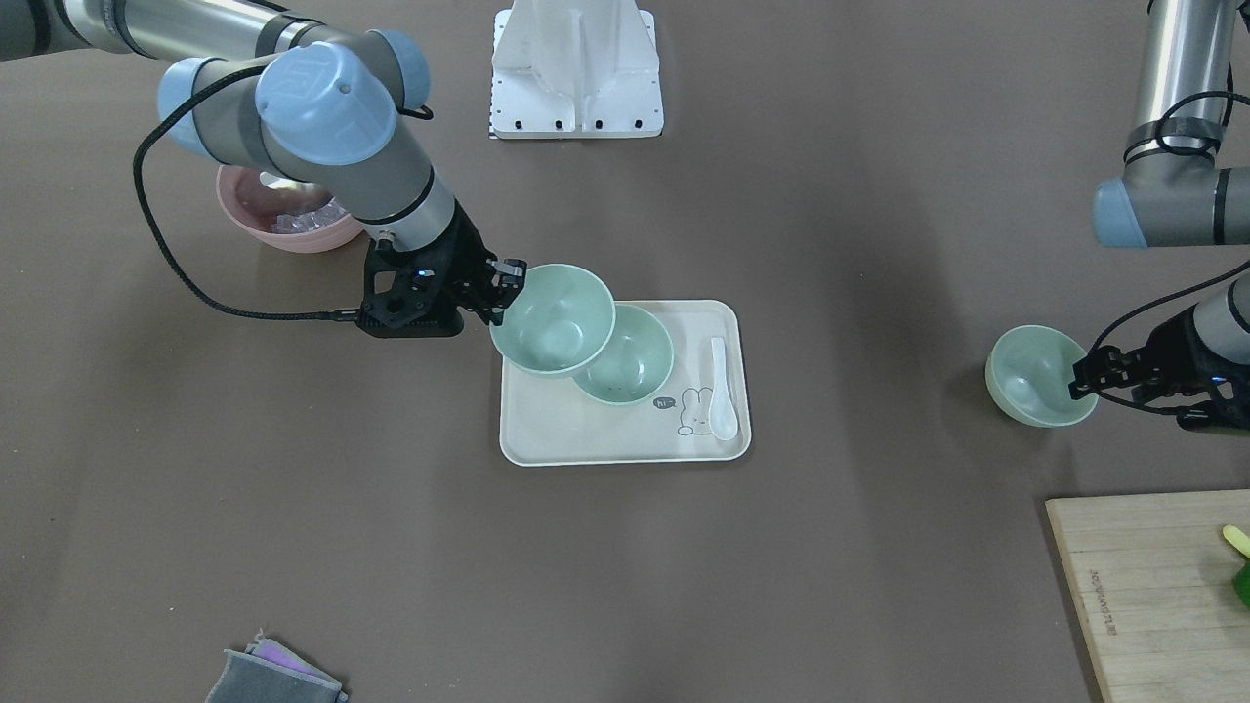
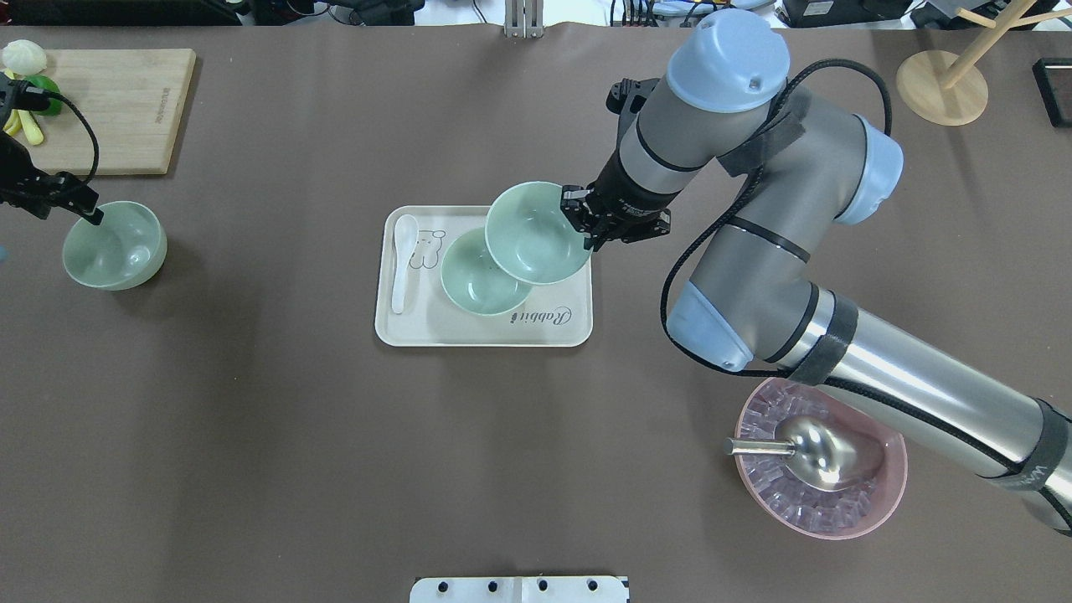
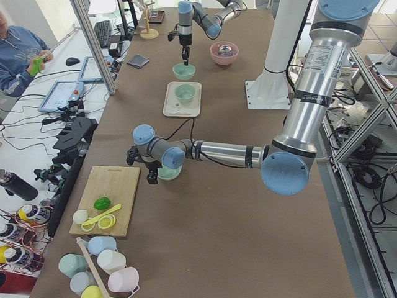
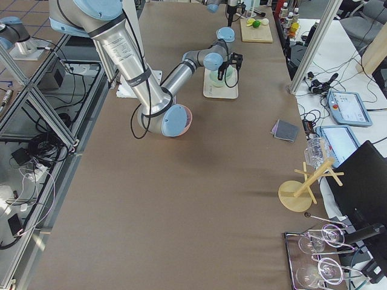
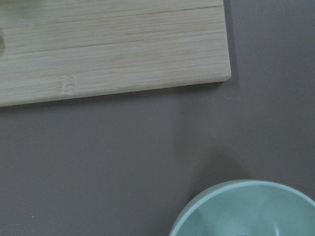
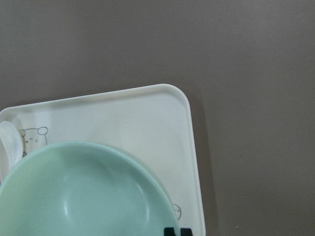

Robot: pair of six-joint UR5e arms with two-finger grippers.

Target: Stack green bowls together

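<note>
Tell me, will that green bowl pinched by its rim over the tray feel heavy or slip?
Probably light and stiff: the right hand holds the raised green bowl by one rim spot, with no sag. Its smooth wall might slip, and gripped at one edge only, it could pivot.

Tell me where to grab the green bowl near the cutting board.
Pinch the rim of the lone bowl from above, one finger inside, one outside, at the edge by the left tool. It stands upright, sides smooth and handleless.
</note>
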